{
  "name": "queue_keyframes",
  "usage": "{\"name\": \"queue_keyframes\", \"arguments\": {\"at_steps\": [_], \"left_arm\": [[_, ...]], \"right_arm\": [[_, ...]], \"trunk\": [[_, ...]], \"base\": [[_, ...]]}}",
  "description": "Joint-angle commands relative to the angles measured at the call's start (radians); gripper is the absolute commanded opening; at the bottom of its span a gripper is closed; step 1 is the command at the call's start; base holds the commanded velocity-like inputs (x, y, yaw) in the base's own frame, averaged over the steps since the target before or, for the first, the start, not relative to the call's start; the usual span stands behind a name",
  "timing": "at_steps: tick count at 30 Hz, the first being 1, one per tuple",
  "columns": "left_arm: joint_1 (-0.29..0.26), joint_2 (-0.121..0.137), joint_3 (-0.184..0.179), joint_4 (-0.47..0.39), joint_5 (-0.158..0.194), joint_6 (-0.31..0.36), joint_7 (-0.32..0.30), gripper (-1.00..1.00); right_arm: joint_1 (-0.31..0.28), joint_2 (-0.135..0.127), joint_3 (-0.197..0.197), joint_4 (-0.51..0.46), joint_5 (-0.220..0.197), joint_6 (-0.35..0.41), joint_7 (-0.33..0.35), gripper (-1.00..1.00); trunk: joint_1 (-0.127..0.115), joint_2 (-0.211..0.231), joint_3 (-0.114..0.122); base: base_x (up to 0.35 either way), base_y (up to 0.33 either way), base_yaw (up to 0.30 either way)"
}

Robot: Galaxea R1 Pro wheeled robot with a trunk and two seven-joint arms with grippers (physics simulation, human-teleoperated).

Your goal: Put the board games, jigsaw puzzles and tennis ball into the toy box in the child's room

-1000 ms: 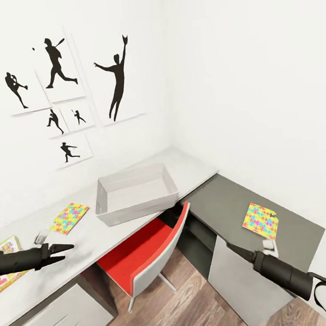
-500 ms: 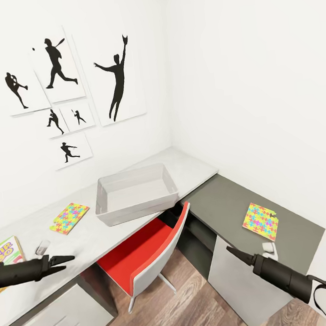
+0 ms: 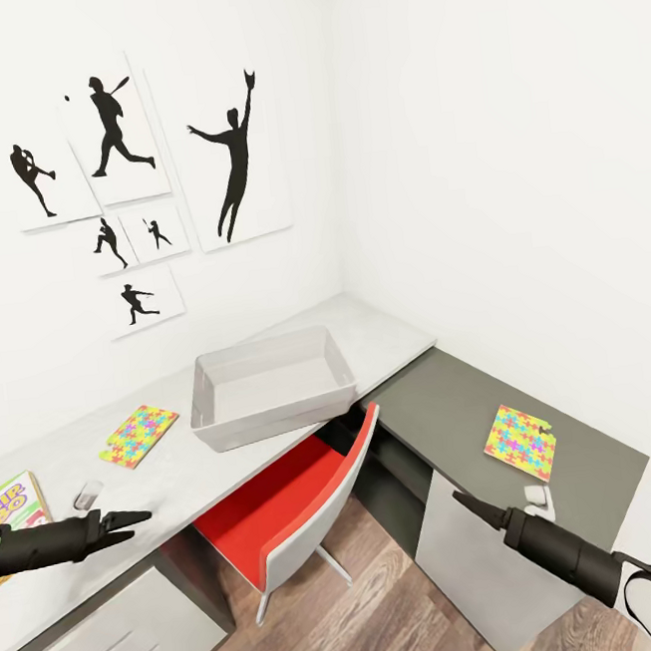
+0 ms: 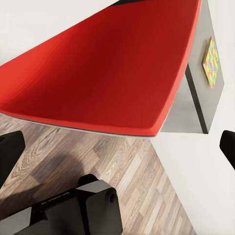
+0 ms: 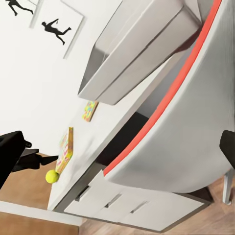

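Board game [image 3: 10, 502] reading "SKIP BO", toy box [image 3: 272, 386] nearby

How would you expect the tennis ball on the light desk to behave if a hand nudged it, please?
The tennis ball is round and rests near the desk edge, so it would probably roll, perhaps off onto the floor. Only the board game sits beside it as a stop. It looks small, likely light.

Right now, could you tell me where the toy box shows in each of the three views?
Head view: toy box, centre, on the light desk.
Left wrist view: not in it.
Right wrist view: toy box, at the top.
Shared landmark: the red chair.
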Motion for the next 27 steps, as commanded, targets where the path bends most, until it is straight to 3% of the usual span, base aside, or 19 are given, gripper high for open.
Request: {"name": "queue_keyframes", "arguments": {"at_steps": [1, 15, 27], "left_arm": [[-0.001, 0.000, 0.000, 0.000, 0.002, 0.010, -0.002, 1.00], [-0.001, -0.001, -0.003, 0.000, 0.002, 0.009, 0.000, 1.00], [-0.001, -0.001, -0.003, 0.000, 0.002, 0.009, -0.001, 1.00]], "right_arm": [[-0.001, 0.000, -0.001, 0.005, -0.008, 0.008, 0.000, 1.00], [-0.001, 0.003, -0.003, 0.032, -0.006, 0.006, -0.001, 1.00], [-0.001, 0.003, -0.003, 0.040, -0.010, 0.005, 0.005, 1.00]], "trunk": [[0.001, -0.002, -0.002], [0.001, -0.002, -0.002], [0.001, -0.002, 0.009]], "base": [[0.000, 0.000, 0.000], [0.000, 0.000, -0.003], [-0.015, 0.004, -0.172]]}}
